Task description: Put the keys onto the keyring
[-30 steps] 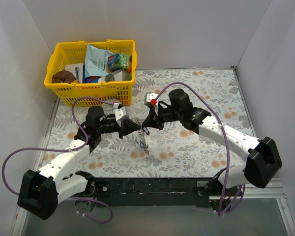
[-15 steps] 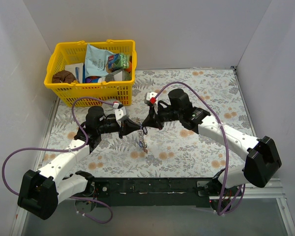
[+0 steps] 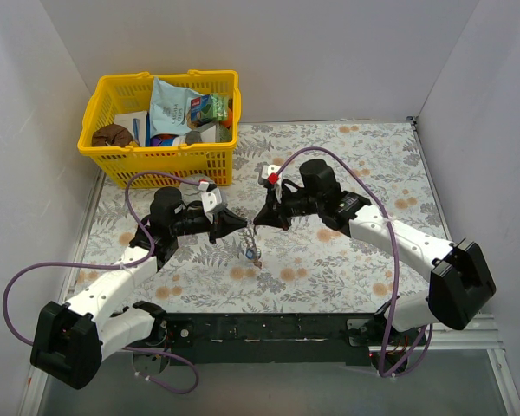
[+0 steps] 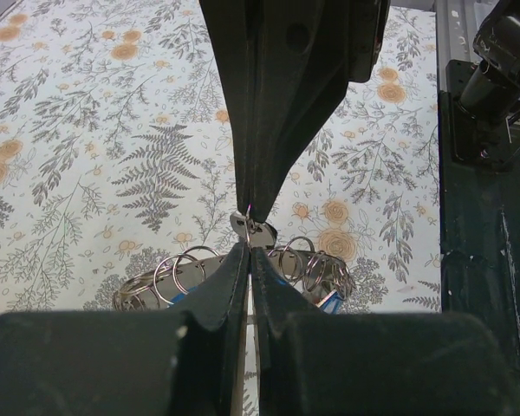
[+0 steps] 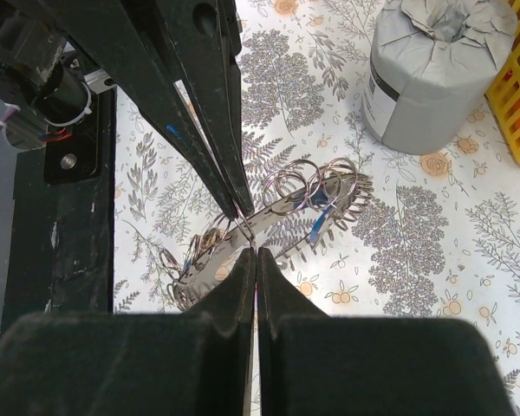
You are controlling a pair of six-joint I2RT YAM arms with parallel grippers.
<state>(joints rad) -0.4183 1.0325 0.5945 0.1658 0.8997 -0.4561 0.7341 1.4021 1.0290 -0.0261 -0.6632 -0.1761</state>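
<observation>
**Tip to tip over the keyring**

Both arms meet mid-frame in the top view. The left gripper (image 3: 241,224) and right gripper (image 3: 260,220) each have their jaws pressed together, noses nearly touching. Between the tips, the left wrist view shows a small silvery tab (image 4: 252,227); which gripper has it, I can't tell.

The keyring (image 5: 277,217) lies just below the tips, a toothed shiny band threaded with small wire loops. The keys (image 5: 319,227) show as blue flecks among them. The ring hangs above the floral surface (image 3: 347,260).

Light, stiff, slick metal, I'd judge. It will skate under a loose pinch, so take the flat band across its width, not the loops.

Container: a yellow basket (image 3: 156,165), upper left, is stuffed with snack packets. A paper-wrapped roll (image 5: 433,65) stands at the upper right of the right wrist view, its top covered in crumpled wrap.
</observation>
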